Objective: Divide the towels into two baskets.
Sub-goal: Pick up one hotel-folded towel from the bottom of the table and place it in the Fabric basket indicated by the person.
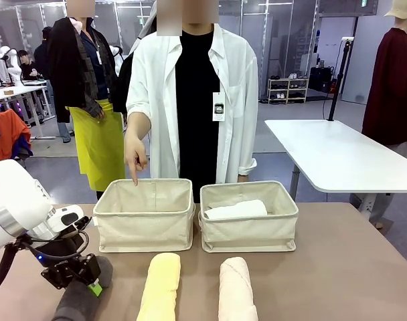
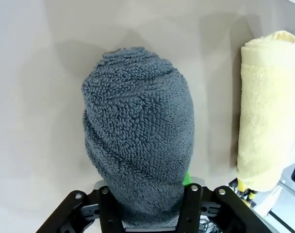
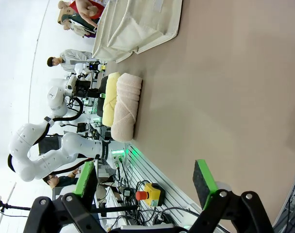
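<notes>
Left pincer (image 1: 79,274) clamped on grey towel (image 2: 138,136), right pincer (image 3: 145,182) apart, empty; terry roll judged light, soft, compressible, non-slip, so grip mid-roll, firmly, or ends sag and unwind.

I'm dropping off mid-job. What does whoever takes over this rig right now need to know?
Left hand: shut on the dark grey rolled terry towel, at the table's near left.
Right hand: open, empty, over bare table.
Done: the white rolled towel lies in the right beige canvas basket.
Left: the pale yellow rolled towel and pale pink rolled towel lie on the table before the baskets. The person's hand points into the left beige canvas basket, probably the grey towel's destination.
</notes>
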Robot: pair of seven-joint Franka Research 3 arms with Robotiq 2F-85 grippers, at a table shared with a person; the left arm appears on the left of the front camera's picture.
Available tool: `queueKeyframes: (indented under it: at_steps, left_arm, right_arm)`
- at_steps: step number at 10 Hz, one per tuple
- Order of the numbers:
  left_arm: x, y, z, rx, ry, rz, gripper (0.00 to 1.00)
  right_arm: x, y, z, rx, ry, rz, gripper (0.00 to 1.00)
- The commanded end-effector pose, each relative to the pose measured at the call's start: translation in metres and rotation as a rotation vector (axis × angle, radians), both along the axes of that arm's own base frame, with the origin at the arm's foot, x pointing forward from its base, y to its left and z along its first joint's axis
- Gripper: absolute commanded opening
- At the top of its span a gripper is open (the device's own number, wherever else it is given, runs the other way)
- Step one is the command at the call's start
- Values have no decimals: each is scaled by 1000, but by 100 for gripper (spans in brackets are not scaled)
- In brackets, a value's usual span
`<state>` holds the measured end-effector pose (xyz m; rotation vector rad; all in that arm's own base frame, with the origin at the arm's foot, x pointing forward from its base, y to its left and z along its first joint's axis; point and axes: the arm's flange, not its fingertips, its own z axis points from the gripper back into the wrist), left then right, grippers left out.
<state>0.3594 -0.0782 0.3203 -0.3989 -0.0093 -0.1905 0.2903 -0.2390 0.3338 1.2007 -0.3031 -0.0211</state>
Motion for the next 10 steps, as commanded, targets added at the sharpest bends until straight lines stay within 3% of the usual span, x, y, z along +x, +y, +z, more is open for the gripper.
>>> queueKeyframes:
  at_steps: [1, 2, 7, 10]
  left_arm:
    - [-63, 9, -18, -28, -15, -8, 22]
    - [-61, 8, -16, -41, -15, -4, 10]
    - [-46, 20, 58, -157, -5, -151, 11]
    - [-40, 19, 105, -175, -145, -292, 11]
  right_arm:
    - [-2, 2, 3, -1, -10, -3, 100]
    - [-2, 2, 3, -1, -10, -3, 100]
    - [-2, 2, 3, -1, -10, -3, 100]
    - [-2, 2, 3, -1, -10, -3, 100]
